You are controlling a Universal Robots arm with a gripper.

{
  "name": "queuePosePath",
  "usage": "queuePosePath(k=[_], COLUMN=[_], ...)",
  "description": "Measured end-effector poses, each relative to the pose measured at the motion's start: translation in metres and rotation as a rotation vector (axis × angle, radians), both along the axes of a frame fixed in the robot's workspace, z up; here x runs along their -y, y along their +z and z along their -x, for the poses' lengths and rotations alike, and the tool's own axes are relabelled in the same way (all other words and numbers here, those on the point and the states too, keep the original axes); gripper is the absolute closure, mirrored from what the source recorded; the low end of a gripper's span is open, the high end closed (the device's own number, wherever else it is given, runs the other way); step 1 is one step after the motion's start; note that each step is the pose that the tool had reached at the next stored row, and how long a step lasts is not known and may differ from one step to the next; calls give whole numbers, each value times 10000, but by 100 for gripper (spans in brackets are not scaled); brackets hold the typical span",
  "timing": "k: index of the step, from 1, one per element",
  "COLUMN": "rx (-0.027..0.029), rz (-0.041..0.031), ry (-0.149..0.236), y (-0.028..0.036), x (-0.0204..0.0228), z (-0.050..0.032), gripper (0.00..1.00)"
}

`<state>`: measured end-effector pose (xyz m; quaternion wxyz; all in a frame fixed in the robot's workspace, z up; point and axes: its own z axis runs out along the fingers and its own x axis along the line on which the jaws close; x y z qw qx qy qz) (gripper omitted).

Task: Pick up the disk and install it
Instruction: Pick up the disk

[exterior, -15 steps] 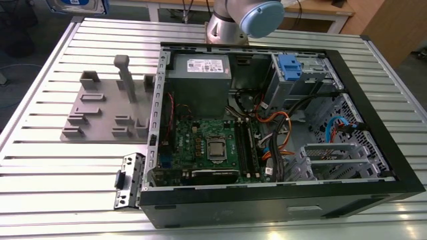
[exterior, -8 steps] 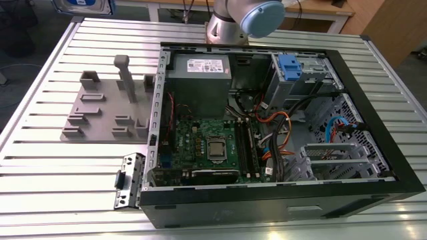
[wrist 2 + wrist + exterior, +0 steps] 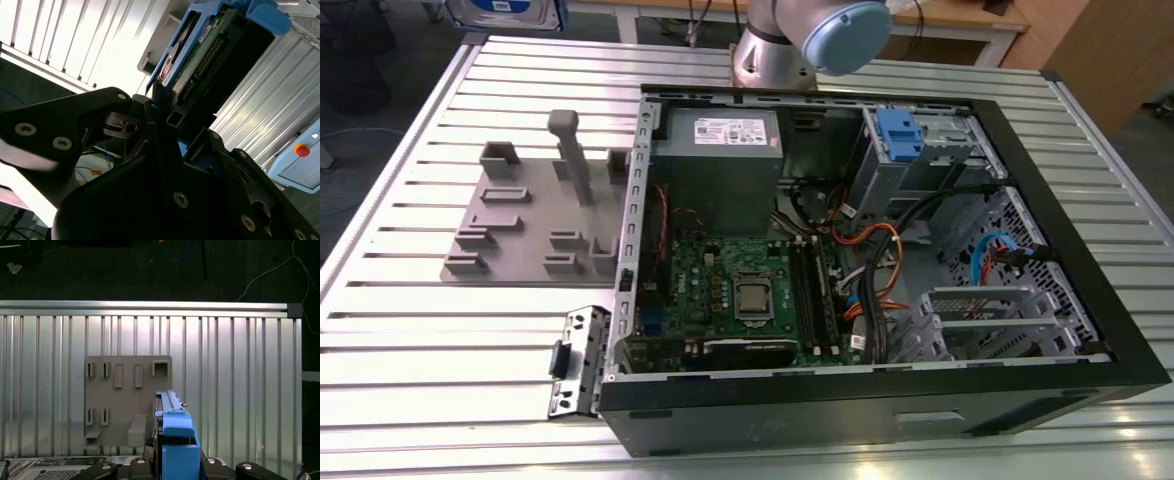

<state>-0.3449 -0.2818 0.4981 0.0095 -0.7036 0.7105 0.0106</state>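
Note:
The disk (image 3: pixel 173 426) stands on edge between my fingers, its bright blue frame towards the first wrist camera. In the second wrist view the disk (image 3: pixel 207 47) shows its green circuit-board side and connector row inside the blue frame. My black gripper (image 3: pixel 167 115) is shut on one end of the disk, which it holds above the slatted table (image 3: pixel 240 385) and the grey fixture plate (image 3: pixel 125 395). The gripper (image 3: pixel 172 462) body sits behind the disk in the first wrist view.
The open computer case (image 3: pixel 1014 180) lies on the slatted table (image 3: pixel 440 340). In it are a motherboard (image 3: pixel 740 295), a grey metal box (image 3: pixel 716 170) and a drive cage with a blue clip (image 3: pixel 897 130). The grey fixture plate (image 3: pixel 534 225) lies at the exterior view's left. The arm's joint (image 3: pixel 807 40) is behind the case.

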Motion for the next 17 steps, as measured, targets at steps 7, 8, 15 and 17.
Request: queuePosePath(k=[7,8,15,17], rx=[-1,-1,-1,-2], rz=[0,0,1,0], ry=[0,-1,0,0], y=[0,0,0,0], x=[15,17,28,30], z=[-86,-101,-201,-229], gripper=[64,64,64,64])
